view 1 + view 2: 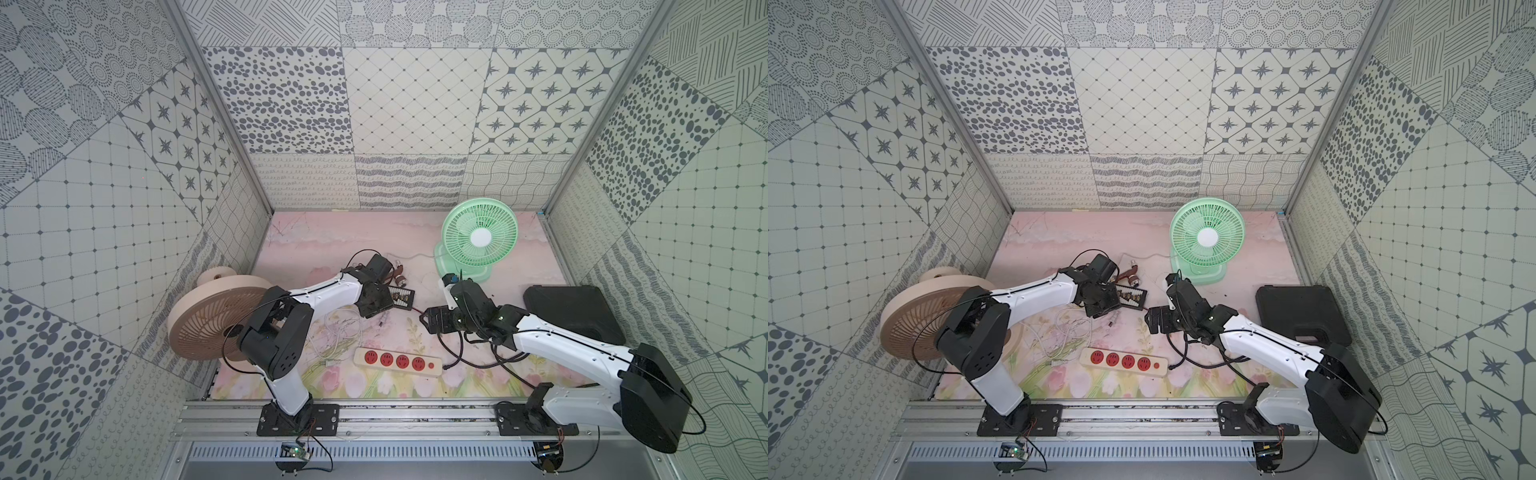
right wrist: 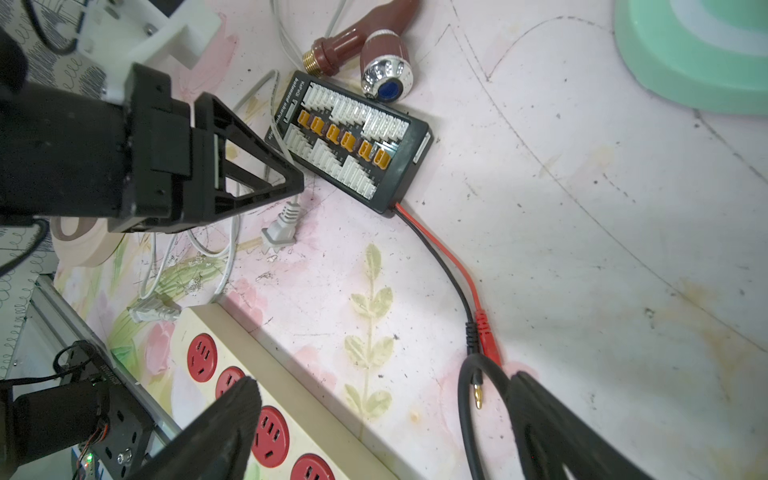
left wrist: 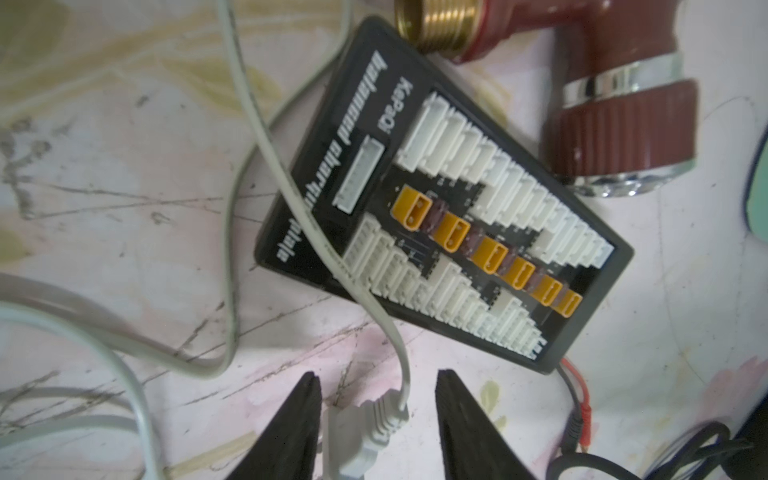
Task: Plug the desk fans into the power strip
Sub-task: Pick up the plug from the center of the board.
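while flat on the mat (image 3: 124, 187), white plug (image 3: 357, 432) between left fingers (image 3: 286, 432)

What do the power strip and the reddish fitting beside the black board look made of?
The power strip looks like matte cream moulded plastic, with glossier red socket faces. The reddish fitting seems glossy maroon plastic, ribbed, with a mirror-bright chrome-like band and a brass-coloured threaded end, probably metal.
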